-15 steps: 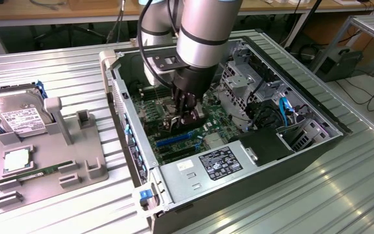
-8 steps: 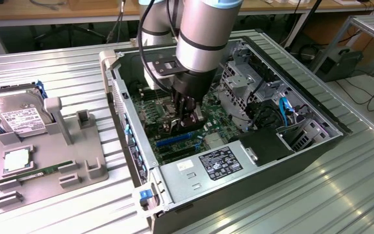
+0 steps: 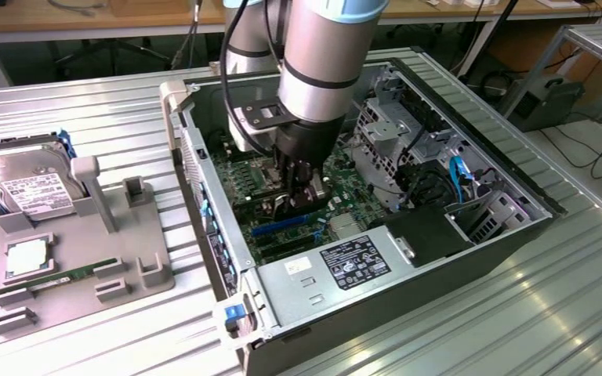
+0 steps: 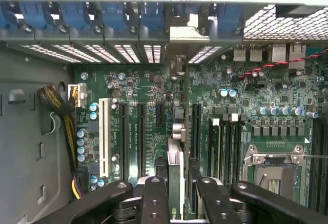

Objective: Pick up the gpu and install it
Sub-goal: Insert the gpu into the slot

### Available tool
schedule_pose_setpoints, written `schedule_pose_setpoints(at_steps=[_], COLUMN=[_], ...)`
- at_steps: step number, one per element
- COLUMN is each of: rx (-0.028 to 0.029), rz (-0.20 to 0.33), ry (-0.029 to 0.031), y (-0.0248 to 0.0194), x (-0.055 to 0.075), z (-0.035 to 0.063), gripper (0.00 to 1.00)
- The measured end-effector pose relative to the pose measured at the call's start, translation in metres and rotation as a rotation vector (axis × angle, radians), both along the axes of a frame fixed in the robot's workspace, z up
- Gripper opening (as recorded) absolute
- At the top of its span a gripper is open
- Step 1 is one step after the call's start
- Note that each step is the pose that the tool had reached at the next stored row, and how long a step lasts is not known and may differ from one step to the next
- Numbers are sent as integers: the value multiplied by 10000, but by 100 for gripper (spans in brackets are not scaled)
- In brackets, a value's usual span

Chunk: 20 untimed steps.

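The hand [image 4: 177,193] was clamped on the gpu [image 4: 175,175], holding it edge-on between its fingers [image 4: 154,198] just above the motherboard [image 4: 148,131] inside the open computer case [image 3: 510,196]. This looked like the install step: the card hung over the expansion slots [image 4: 141,137], its bracket [image 4: 188,33] at the rear openings. Seating would call for lining the card's edge with one slot and pressing straight down. Farther off, a hard drive [image 3: 29,192] sat in a grey holder [image 3: 123,251] on the desk [image 3: 92,110].

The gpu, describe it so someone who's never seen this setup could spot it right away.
Find the open computer case and its green motherboard. The gripper there holds the gpu edge-on between its fingers, over the slots. Unlike the slots around it, it stands upright, reaching a metal bracket.
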<state>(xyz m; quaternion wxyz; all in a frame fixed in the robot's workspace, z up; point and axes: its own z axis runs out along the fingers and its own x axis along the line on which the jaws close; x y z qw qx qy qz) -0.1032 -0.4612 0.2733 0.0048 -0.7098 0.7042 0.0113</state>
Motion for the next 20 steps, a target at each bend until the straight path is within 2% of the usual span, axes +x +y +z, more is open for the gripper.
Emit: schedule_pose_setpoints(at_steps=[20], rx=[2], rz=[-25], ry=[-2], y=[1], x=[-30], z=[-122], gripper=[26])
